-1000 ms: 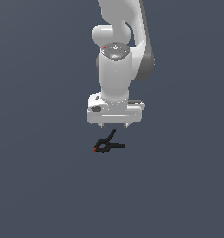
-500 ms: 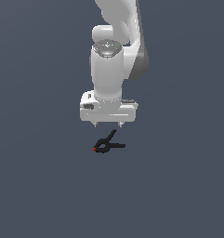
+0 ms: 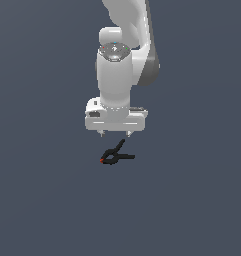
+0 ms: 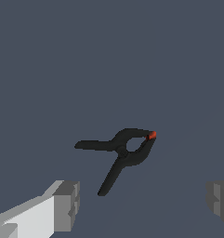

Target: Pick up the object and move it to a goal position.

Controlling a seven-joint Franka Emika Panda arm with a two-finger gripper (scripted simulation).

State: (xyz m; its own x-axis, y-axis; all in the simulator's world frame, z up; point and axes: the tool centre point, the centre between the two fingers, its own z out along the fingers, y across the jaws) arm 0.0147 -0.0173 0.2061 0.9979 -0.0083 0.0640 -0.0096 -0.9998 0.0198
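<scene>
The object [image 3: 115,155] is a small black spring clamp with two splayed thin handles and a tiny red tip, lying flat on the grey floor. In the wrist view the object [image 4: 122,152] shows whole, its red tip pointing away from the handles. My gripper [image 3: 115,133] hangs just above it, pointing down, open, with nothing between its fingers. The two grey fingertips [image 4: 67,204] stand wide apart in the wrist view, and the clamp lies beyond them, apart from both.
The white arm [image 3: 123,55] rises straight up above the gripper. Plain dark grey floor [image 3: 42,200] surrounds the clamp on all sides.
The arm has shifted a little toward the exterior view's left. The clamp has not moved.
</scene>
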